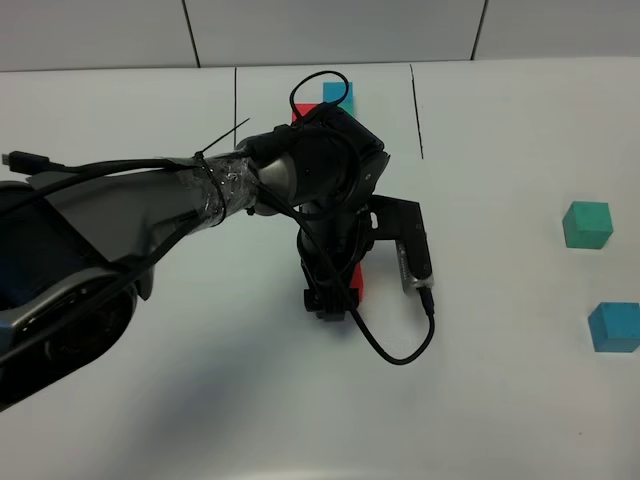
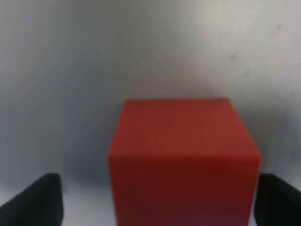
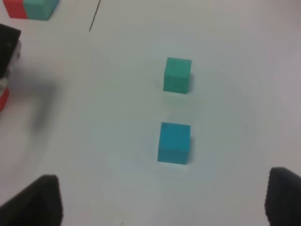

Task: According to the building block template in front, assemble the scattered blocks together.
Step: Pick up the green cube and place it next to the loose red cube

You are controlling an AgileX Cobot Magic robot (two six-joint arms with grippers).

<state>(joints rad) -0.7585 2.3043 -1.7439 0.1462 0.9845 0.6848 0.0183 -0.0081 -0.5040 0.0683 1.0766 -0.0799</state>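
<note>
A red cube [image 2: 183, 160] rests on the white table between the fingers of my left gripper [image 2: 153, 200], which is open; one finger [image 2: 33, 200] stands clear of the cube, the other [image 2: 280, 200] is close to its edge. From above, the left arm [image 1: 320, 190] covers most of this red cube [image 1: 357, 283]. Far to the right lie the teal-green cube [image 1: 586, 224] and the blue cube [image 1: 613, 327]. Both also show ahead of my open, empty right gripper [image 3: 162, 200]: teal-green [image 3: 178, 75], blue [image 3: 174, 142]. The template [image 1: 338, 98] sits at the back, partly hidden by the arm.
Thin black lines [image 1: 416, 110] are drawn on the table around the template. A black cable [image 1: 400, 345] loops down from the left wrist onto the table. The template's red and teal corner [image 3: 30, 8] shows in the right wrist view.
</note>
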